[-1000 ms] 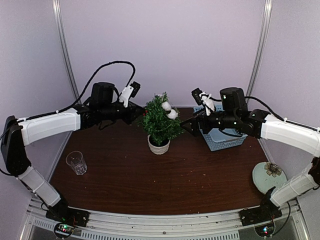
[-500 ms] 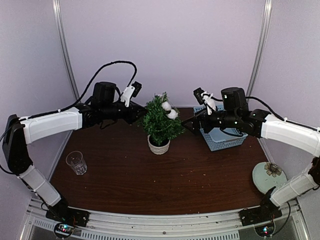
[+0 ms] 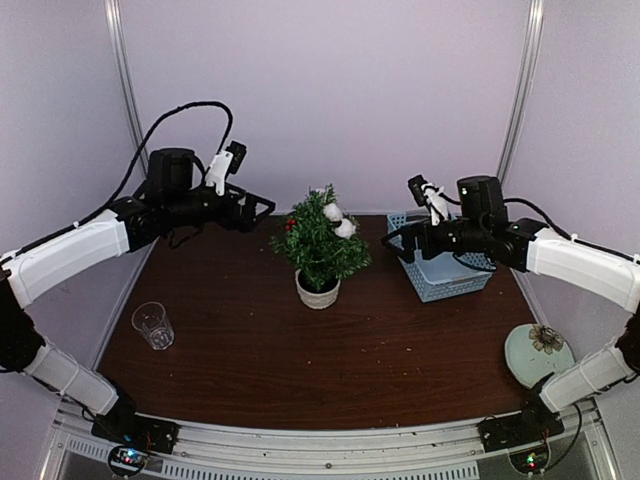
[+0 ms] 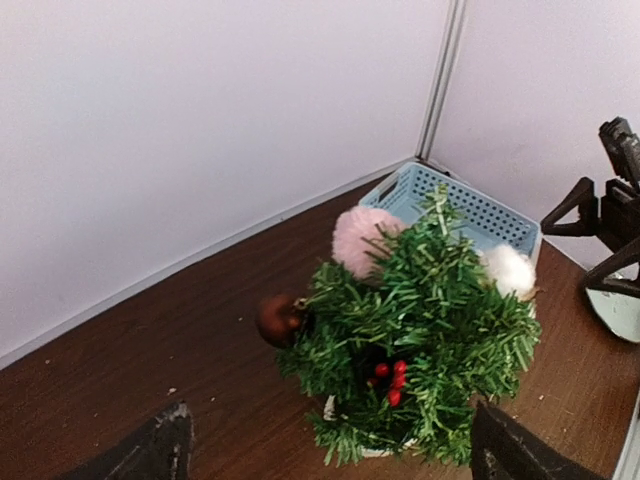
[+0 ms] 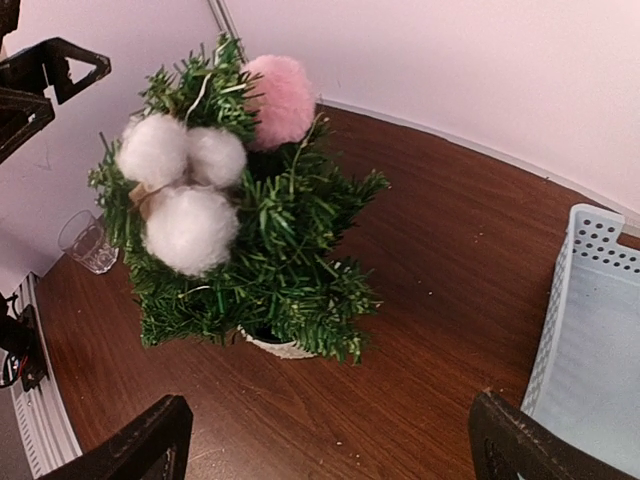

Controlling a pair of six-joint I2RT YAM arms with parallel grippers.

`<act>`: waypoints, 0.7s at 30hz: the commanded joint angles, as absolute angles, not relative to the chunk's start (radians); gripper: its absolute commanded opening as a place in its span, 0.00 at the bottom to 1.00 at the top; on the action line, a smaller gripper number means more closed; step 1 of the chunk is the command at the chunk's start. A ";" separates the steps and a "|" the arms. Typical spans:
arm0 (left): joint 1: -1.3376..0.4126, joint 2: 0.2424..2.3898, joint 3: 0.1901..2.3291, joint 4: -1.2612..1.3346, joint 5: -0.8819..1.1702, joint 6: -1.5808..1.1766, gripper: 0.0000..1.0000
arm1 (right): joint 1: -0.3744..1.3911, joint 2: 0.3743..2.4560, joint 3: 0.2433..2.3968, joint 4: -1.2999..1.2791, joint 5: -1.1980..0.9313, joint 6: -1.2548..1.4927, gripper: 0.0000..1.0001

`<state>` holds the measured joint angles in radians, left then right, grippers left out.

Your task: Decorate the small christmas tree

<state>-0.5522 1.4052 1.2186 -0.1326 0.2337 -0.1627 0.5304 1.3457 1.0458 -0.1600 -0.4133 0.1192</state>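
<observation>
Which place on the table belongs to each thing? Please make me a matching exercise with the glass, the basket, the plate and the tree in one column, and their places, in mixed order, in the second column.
Things
1. glass
2. basket
3. plate
4. tree

Places on the table
A. in the middle
B. far side, on the right
C. near side, on the left
D. near edge, on the right

Right pairs: 1-C, 2-B, 3-D, 4-A
</observation>
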 commanded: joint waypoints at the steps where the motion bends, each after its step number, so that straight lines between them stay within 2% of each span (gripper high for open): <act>1: -0.515 1.343 1.230 -0.245 0.151 -0.194 0.97 | 0.460 1.257 1.031 -0.142 -0.464 0.155 1.00; 10: -0.450 1.257 1.225 -0.474 0.085 -0.275 0.97 | 0.320 1.094 1.002 -0.206 -0.516 0.201 0.99; 14: -0.449 1.210 1.144 -0.536 -0.023 -0.385 0.97 | 0.312 1.037 0.951 -0.253 -0.516 0.240 0.99; 21: -0.455 1.089 0.922 -0.527 -0.064 -0.505 0.98 | 0.310 0.934 0.729 -0.184 -0.486 0.312 0.99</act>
<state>-0.4541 1.1442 1.0256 -0.5205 -0.0029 -0.4103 0.3141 0.9764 0.8349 -0.2070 -0.4942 0.2523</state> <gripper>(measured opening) 0.975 0.995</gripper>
